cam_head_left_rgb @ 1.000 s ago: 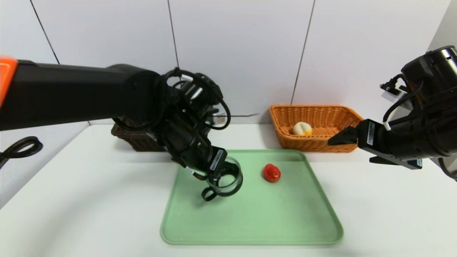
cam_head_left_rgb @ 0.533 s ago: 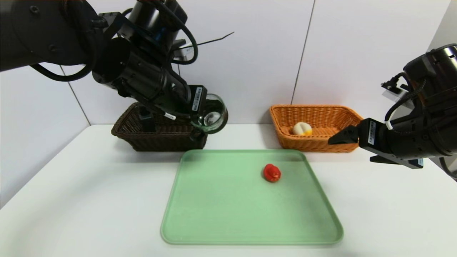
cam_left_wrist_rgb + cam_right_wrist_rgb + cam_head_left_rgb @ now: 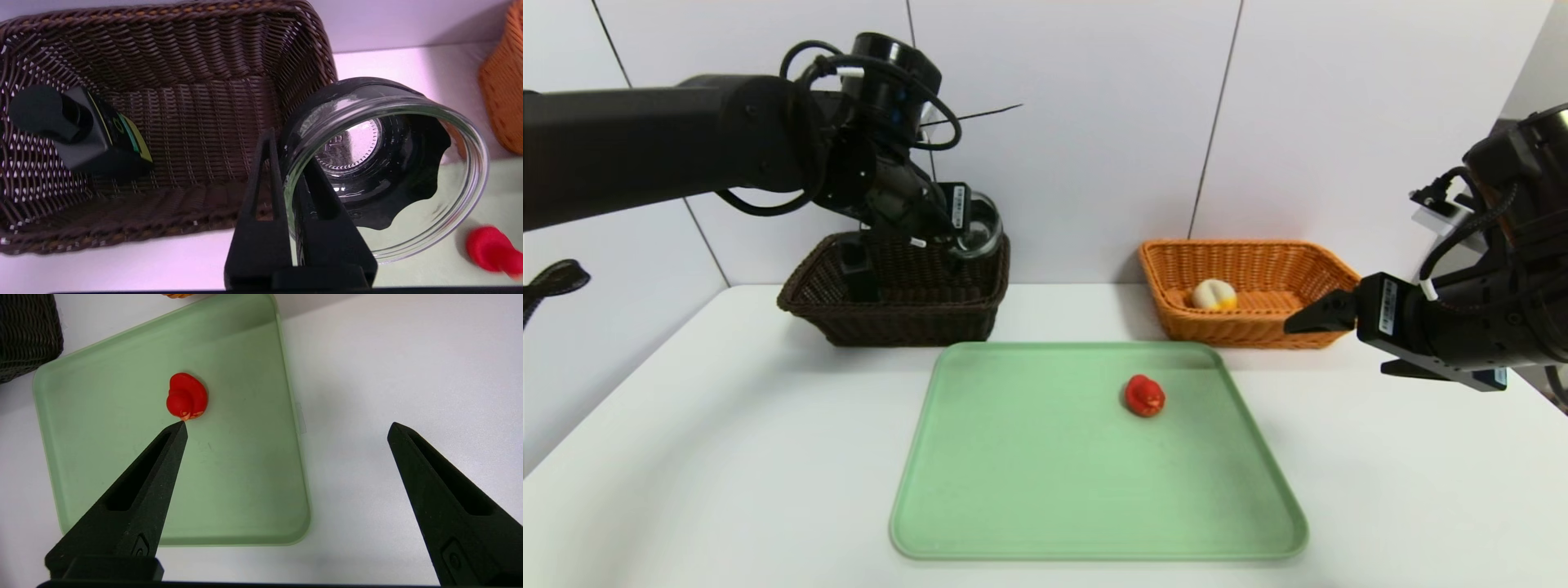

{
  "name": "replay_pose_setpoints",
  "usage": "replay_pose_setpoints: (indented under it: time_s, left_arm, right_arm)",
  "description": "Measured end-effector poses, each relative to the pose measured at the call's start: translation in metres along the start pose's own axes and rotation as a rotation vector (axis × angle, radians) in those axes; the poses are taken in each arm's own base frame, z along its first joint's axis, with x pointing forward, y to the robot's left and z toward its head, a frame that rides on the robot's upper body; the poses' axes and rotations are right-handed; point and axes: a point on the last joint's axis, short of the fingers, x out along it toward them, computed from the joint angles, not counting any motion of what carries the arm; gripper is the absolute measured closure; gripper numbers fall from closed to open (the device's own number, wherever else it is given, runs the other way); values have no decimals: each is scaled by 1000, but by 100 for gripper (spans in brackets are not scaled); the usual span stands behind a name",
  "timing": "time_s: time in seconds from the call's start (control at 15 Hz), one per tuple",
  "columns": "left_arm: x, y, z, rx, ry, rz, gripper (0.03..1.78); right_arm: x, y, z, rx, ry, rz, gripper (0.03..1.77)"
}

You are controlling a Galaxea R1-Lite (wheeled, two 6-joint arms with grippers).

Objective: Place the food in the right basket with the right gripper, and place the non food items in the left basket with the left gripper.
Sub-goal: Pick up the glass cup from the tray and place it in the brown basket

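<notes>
A: Starting with the head view: left end effector (image 3: pixel 947 233) raised above the right-hand end of the dark basket (image 3: pixel 890 327), clamped on the rim of a glass jar (image 3: pixel 978 229). Not yet let go, by the look of it.

B: And opposite? Right end effector (image 3: pixel 1311 317) parked in front of the orange basket (image 3: pixel 1241 331), holding nothing. Pale round food (image 3: pixel 1214 295) already lying inside that basket. Red item (image 3: pixel 1145 395) alone on the green tray (image 3: pixel 1013 523), right of the middle.

A: Moving to the left wrist view: one finger inside the jar (image 3: pixel 386 163), one outside, pinching the glass wall. Jar tipped on its side, overhanging the basket (image 3: pixel 171 61) wall rather than sitting over the middle. Black gadget (image 3: pixel 77 130) resting in the far end.

B: Risk, then? Possibly a release from this spot catching the jar on the wicker edge and rolling it out onto the table. Thin pinch on smooth glass too, so a slip looks possible. Landing on the gadget seems unlikely, being well apart.

A: Right wrist view next: fingers (image 3: pixel 135 498) spread wide, nothing between, with the red item (image 3: pixel 186 396) on the tray (image 3: pixel 245 498) below.

B: Surroundings? White table (image 3: pixel 686 457), smooth and matte, both baskets pushed back near a pale panelled wall (image 3: pixel 1078 122) with dark seams. Tray surface slick-looking, so easy sliding for the red item if nudged.
</notes>
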Motion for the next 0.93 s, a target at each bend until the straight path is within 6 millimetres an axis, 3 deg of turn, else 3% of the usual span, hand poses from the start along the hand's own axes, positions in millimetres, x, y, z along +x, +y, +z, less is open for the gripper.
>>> replay_pose_setpoints:
  time_s: [0.47,0.73,0.93]
  left_arm:
    - [78,50,-11,-16,-17,164,170]
    - [103,75,-23,-30,29,219,170]
    - [111,80,-28,-32,47,232,170]
  right_arm:
    - [-3,-1,-1,-4,-5,5,10]
    - [-3,0,-2,-7,-2,6,10]
    - [-3,0,-4,-8,3,7,10]
